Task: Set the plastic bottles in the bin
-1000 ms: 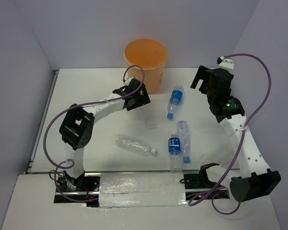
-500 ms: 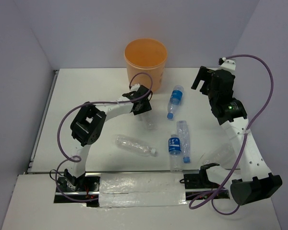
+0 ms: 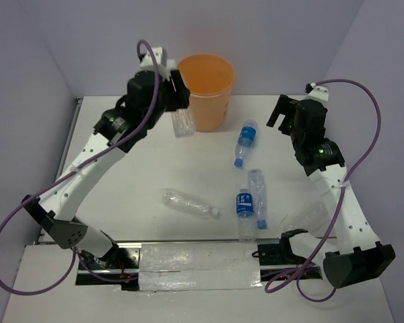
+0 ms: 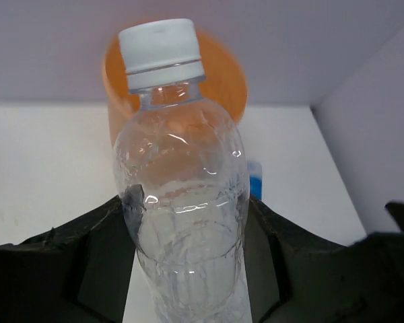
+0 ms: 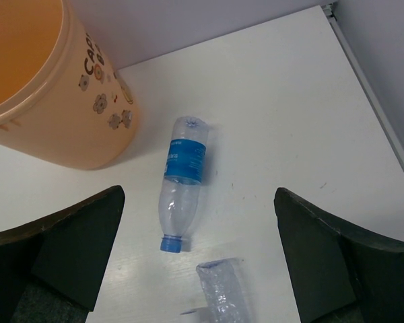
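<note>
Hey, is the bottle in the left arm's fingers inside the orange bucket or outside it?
Outside. The white-capped bottle hangs in the left fingers beside the orange bucket, not over its opening.

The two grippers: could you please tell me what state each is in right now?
Left gripper: closed on a clear, unlabelled, white-capped plastic bottle.
Right gripper: open, holding nothing.

Bin (image 3: 205, 77) mouth unobstructed from above, left claw (image 3: 178, 102) and its gripped bottle (image 3: 183, 124) hanging just beside left rim; five loose bottles (image 3: 244, 202) clutter desk (image 3: 148, 161) centre-right.
</note>
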Controlling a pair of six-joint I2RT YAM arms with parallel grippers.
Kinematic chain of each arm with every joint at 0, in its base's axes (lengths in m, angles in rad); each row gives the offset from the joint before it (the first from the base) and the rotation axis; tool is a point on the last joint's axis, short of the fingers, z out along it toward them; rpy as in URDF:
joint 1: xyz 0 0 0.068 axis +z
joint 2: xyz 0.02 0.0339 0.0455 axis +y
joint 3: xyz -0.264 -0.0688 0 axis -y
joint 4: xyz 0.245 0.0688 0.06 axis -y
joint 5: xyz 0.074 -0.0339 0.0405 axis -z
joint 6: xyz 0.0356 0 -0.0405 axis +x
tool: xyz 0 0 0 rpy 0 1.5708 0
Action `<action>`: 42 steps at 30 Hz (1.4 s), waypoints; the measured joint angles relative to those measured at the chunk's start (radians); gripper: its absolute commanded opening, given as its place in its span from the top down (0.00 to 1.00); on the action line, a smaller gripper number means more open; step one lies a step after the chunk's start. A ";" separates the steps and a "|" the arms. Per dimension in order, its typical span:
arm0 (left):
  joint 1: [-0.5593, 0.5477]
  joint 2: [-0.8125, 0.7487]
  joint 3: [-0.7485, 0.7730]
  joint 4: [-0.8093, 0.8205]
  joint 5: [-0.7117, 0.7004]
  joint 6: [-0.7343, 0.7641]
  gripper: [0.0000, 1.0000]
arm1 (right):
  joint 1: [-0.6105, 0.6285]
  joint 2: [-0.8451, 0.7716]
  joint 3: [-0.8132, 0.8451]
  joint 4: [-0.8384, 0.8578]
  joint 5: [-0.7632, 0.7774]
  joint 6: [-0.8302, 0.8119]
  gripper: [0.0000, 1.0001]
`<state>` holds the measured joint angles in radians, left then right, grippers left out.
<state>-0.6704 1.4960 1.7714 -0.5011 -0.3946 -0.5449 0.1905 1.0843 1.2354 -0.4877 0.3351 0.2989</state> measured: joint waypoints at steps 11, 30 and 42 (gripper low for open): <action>0.093 0.428 0.571 0.229 -0.126 0.385 0.41 | 0.000 -0.048 -0.014 -0.031 -0.079 0.029 0.00; 0.183 0.738 0.647 0.663 -0.142 0.328 0.38 | 0.000 -0.141 -0.054 -0.130 -0.193 0.084 0.00; 0.188 0.855 0.673 0.636 -0.078 0.249 0.01 | 0.000 -0.125 -0.082 -0.129 -0.197 0.098 0.00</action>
<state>-0.4828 2.3508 2.4439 0.1345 -0.4725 -0.2962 0.1909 0.9596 1.1534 -0.6167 0.1379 0.3965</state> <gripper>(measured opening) 0.993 0.996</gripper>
